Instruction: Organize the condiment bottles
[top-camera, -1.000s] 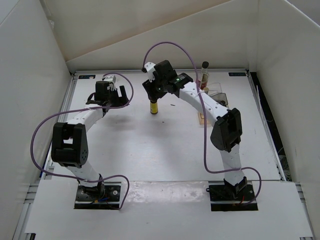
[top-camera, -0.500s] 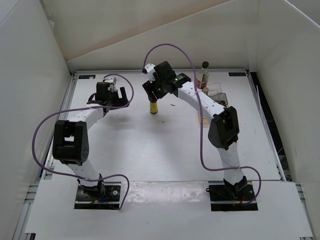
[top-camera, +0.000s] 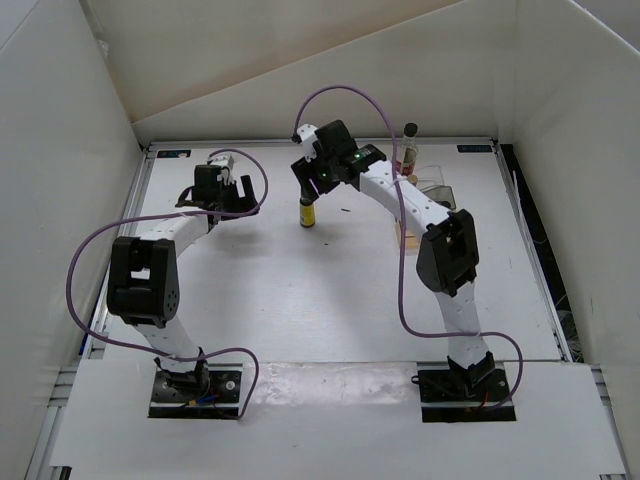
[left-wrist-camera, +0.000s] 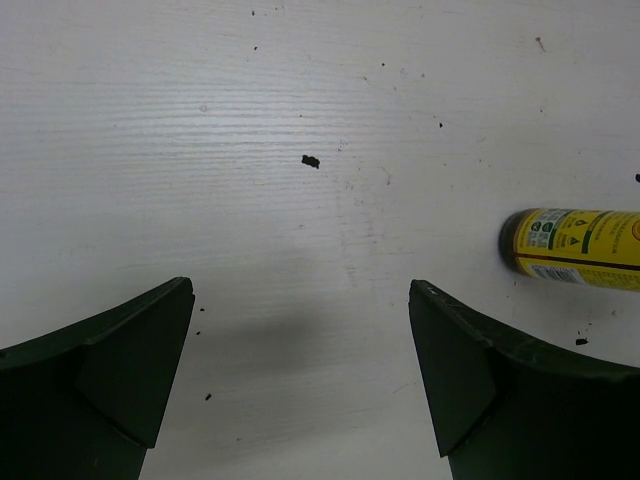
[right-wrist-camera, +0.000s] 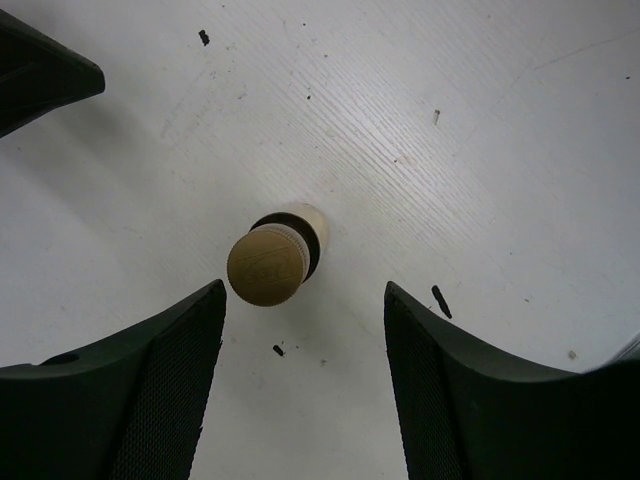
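One tiny amber bottle with a gold cap and yellow label stands upright on the table, left of the tray. In the right wrist view its gold cap sits just ahead of the gap between my fingertips. My right gripper is open and empty, hovering above and slightly behind the bottle. My left gripper is open and empty over bare table; the same amber bottle shows at its right edge. The taller red-labelled, black-capped bottle stands at the back by the tray. The other two bottles are hidden.
The clear tray with its tan wooden base stands at the back right, partly behind my right arm. White walls enclose the table on the left, back and right. Purple cables loop above both arms.
My right gripper has shifted slightly right and back above the amber bottle, which stays standing. The left arm has barely moved.
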